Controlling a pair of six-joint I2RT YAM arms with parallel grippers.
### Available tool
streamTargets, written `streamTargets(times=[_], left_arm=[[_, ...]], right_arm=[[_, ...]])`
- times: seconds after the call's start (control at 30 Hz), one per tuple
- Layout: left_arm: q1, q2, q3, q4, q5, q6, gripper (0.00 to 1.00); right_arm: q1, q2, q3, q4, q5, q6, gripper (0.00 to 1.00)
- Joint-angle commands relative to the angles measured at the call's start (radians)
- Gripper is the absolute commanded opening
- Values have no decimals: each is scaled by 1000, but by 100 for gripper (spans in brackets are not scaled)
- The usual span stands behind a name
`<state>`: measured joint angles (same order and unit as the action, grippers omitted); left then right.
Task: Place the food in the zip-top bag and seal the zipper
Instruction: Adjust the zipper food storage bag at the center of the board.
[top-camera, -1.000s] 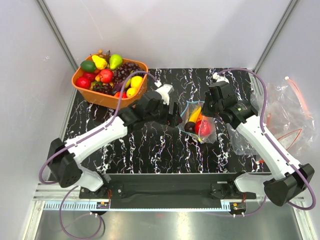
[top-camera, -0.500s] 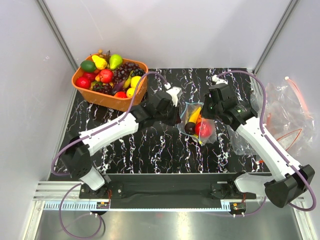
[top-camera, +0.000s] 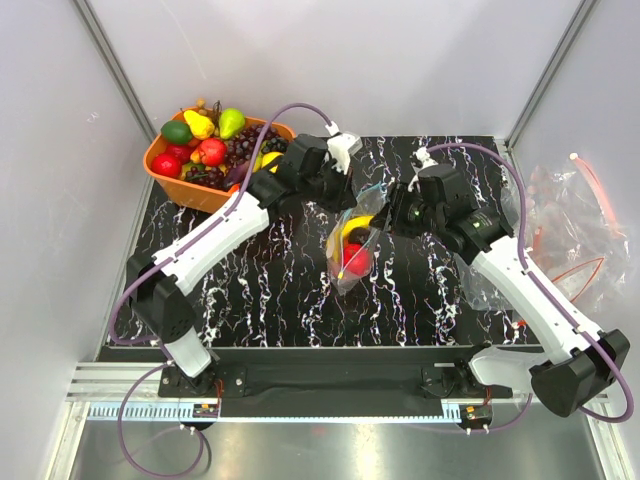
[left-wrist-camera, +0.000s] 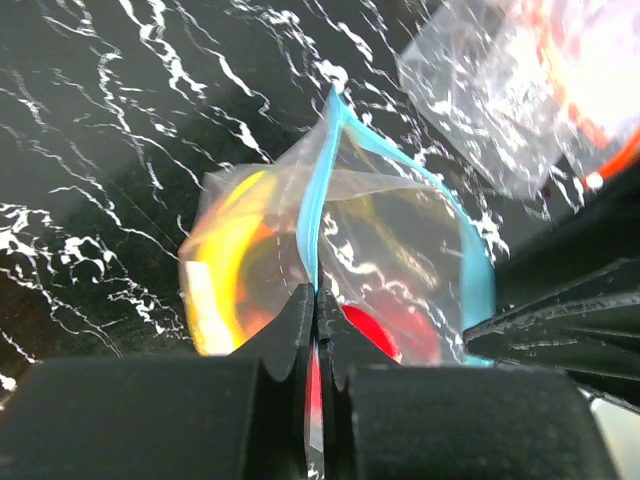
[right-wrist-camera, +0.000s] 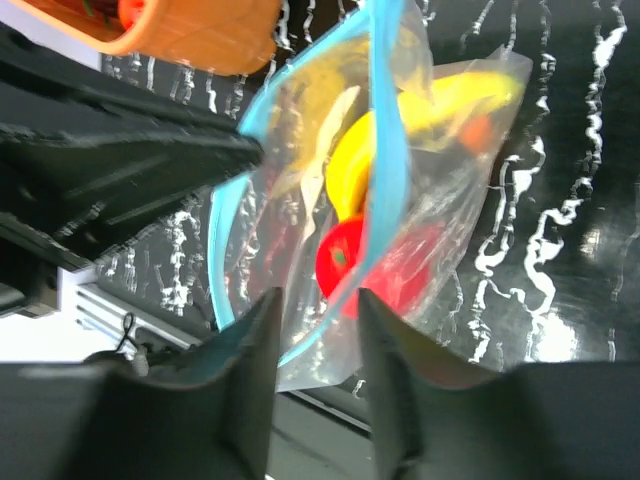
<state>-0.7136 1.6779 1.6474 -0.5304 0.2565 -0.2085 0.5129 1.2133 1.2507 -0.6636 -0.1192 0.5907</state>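
Note:
The zip-top bag (top-camera: 352, 250) hangs from my left gripper (top-camera: 350, 200), whose jaws are shut on one side of the light blue zipper (left-wrist-camera: 320, 190). Inside the bag is the food: a red fruit (top-camera: 354, 259) low down and a yellow one (top-camera: 349, 228) above it. In the right wrist view the same red fruit (right-wrist-camera: 343, 255) and yellow fruit (right-wrist-camera: 352, 170) show through the plastic. The bag's mouth gapes, its two blue strips apart. My right gripper (right-wrist-camera: 315, 330) stands open just right of the bag, with the zipper (right-wrist-camera: 385, 150) running between its fingers, not pinched.
An orange basket (top-camera: 200, 194) full of other toy fruit sits at the back left of the black marbled table (top-camera: 300, 300). A heap of spare clear bags (top-camera: 580, 225) lies off the table's right edge. Grey walls close in on both sides.
My left gripper shut on the bag's zipper after my right one carried the bag to the left. My right gripper opened and let go of the bag.

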Motion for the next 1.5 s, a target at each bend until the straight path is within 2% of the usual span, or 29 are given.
streamTargets(times=[0.0,0.1,0.2,0.37,0.43,0.63,0.77,0.87,0.97,1.07,1.2,1.23,1.3,1.33,1.37,1.43,1.47], left_arm=[[6,-20,6,20,102,69,4],[8,-23,-7,26,119,70,5],[6,-43,-56,79,127,46,5],[8,-105,-162,167,150,17,6],[8,-124,-187,203,161,5,6],[8,-150,-224,239,176,-6,6],[6,-153,-227,256,202,-19,10],[-6,-147,-227,280,210,-34,11],[-30,-142,-218,288,191,-31,12],[-40,-130,-205,285,185,-32,14],[-46,-132,-202,282,181,-34,23],[-44,-138,-207,282,176,-34,26],[-44,-165,-215,268,167,-31,36],[-46,-178,-218,262,156,-29,41],[-44,-191,-219,251,149,-28,55],[-47,-240,-227,208,127,-22,69],[-47,-259,-230,193,113,-17,80]], right_arm=[[9,0,15,64,-46,-2,45],[7,9,33,36,-25,-26,59],[7,15,52,6,65,-34,71],[7,17,61,4,153,15,80],[7,19,61,10,190,56,94],[7,63,82,6,220,155,97],[9,104,104,-27,251,240,95],[9,92,75,22,265,271,94],[9,81,49,61,273,308,90],[7,92,52,61,260,330,79],[7,94,29,84,219,353,59],[7,92,21,90,219,353,47],[7,86,12,93,239,353,35],[7,86,10,90,246,351,25],[9,88,13,81,254,347,21],[7,89,19,72,279,345,16],[7,88,23,65,288,343,12]])
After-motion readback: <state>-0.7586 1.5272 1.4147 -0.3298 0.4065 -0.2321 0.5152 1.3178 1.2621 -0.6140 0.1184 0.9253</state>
